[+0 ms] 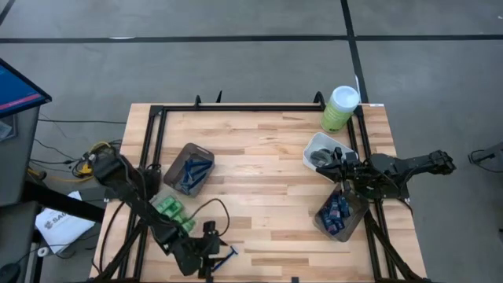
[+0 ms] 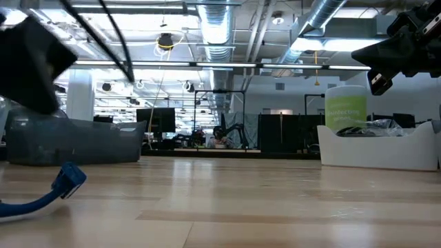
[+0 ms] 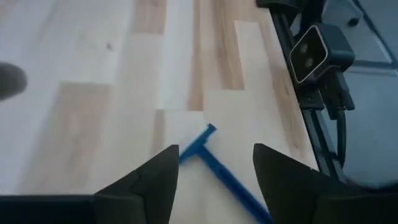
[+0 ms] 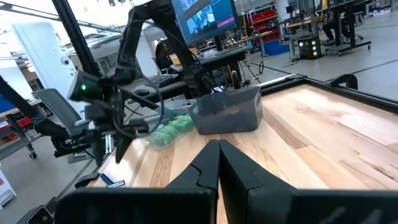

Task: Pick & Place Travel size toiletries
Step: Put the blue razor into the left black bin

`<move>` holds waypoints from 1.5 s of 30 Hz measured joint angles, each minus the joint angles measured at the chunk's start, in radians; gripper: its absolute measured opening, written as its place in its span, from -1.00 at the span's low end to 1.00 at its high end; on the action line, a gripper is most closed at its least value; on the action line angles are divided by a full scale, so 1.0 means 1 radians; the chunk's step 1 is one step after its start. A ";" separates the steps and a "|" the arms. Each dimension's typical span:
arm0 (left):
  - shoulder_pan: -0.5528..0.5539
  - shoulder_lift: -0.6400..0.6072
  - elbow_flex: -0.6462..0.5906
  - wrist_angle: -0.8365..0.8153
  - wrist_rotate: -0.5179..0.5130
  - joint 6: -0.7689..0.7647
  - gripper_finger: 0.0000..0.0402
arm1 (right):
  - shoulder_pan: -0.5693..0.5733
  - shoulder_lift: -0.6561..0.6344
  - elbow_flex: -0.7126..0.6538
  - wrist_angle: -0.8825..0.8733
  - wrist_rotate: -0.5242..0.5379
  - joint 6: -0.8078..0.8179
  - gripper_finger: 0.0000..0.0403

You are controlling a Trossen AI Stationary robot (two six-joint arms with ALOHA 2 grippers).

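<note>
A blue razor (image 3: pixel 214 167) lies flat on the bench (image 1: pixel 267 169) close to its near edge, left of the middle, directly under the left gripper (image 3: pixel 214 180), whose jaws stand spread on either side of it without touching. The razor looks light, stiff and thin, apt to skate on smooth wood; the slim handle, just behind the head, seems the best place to pinch. Further in along the left side sit bright green mini bottles (image 1: pixel 173 212) in a clear tub, then a smoky tub (image 1: pixel 189 167). The right gripper (image 1: pixel 343 177), jaws pressed together and empty, hangs over the tubs at the right edge. The pale-green canister (image 1: pixel 339 108) stands at the far right corner. Beyond lies an open workshop.
</note>
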 joint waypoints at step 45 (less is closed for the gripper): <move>0.084 0.093 -0.004 0.097 0.004 0.101 -0.91 | 0.001 0.000 0.000 0.000 0.000 0.000 -1.00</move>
